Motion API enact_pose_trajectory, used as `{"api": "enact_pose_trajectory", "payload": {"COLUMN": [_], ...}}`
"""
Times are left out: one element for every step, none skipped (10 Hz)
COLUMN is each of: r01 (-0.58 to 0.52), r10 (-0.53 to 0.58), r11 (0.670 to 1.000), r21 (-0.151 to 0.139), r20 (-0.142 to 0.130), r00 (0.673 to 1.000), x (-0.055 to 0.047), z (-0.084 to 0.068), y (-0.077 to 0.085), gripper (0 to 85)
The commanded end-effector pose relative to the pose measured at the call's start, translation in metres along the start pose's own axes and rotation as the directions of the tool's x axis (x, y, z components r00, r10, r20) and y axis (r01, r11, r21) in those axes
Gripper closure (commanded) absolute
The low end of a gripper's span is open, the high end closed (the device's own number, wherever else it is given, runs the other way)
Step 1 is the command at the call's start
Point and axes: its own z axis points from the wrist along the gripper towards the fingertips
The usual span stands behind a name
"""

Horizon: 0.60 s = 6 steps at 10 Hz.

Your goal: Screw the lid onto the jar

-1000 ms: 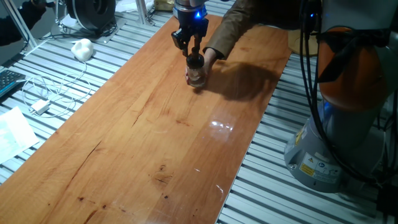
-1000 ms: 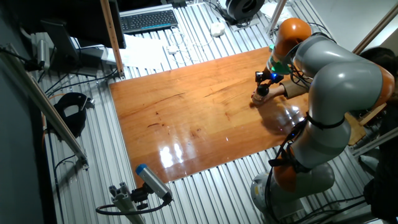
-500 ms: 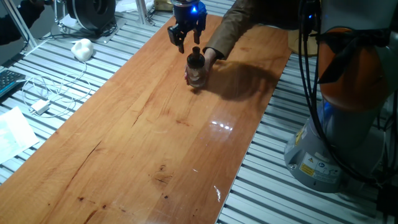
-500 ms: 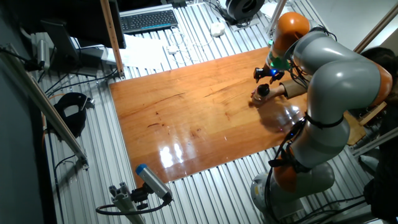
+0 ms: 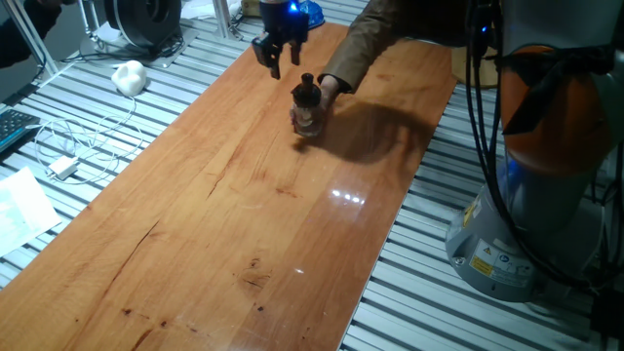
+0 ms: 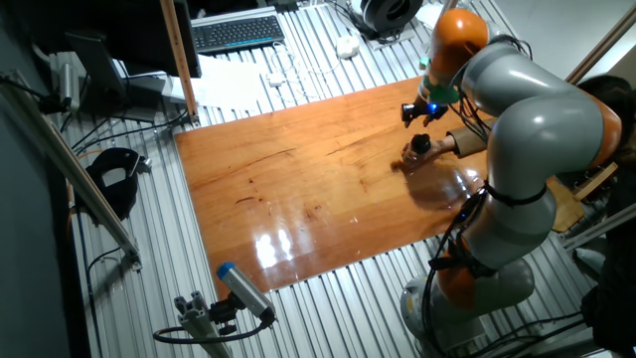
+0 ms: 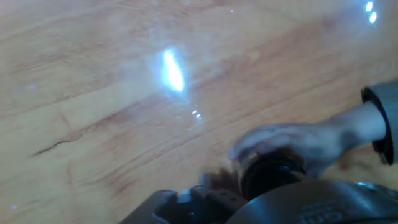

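The clear glass jar (image 5: pixel 306 118) stands on the wooden table with the black lid (image 5: pixel 306 91) on top, its knob pointing up. A person's hand (image 5: pixel 328 90) holds the jar from behind. It also shows in the other fixed view (image 6: pixel 414 155) and blurred at the bottom of the hand view (image 7: pixel 268 175). My gripper (image 5: pixel 276 64) is open and empty, raised above and to the left of the jar, apart from the lid. In the other fixed view my gripper (image 6: pixel 416 114) hangs above the jar.
The person's sleeved arm (image 5: pixel 375 34) reaches in from the far right. A white object (image 5: pixel 129 75) and cables (image 5: pixel 73 146) lie on the slatted surface left of the table. A keyboard (image 6: pixel 237 33) lies beyond the table. The robot base (image 5: pixel 536 166) stands at the right.
My gripper has let go of the lid's knob, opened, and risen up and to the left away from the jar. The jar and the hand have stayed put.
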Motion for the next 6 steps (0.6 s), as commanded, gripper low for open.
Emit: {"api": "enact_pose_trajectory", "payload": {"r01": [0.025,0.055,0.091,0.125,0.139,0.149], "r10": [-0.025,-0.056,-0.094,-0.128,-0.141,-0.152], "r11": [1.0,0.998,0.995,0.99,0.989,0.987], "r21": [-0.007,-0.038,-0.05,-0.058,-0.055,-0.052], "r20": [-0.021,-0.038,-0.044,-0.052,-0.051,-0.049], "r00": [0.999,0.998,0.995,0.99,0.989,0.987], "x": [-0.002,-0.006,-0.007,-0.008,-0.009,-0.009], "z": [-0.009,-0.015,-0.018,-0.021,-0.024,-0.026], "y": [0.002,0.003,0.007,0.011,0.016,0.02], "gripper": [51.0,68.0,85.0,85.0,85.0,85.0]}}
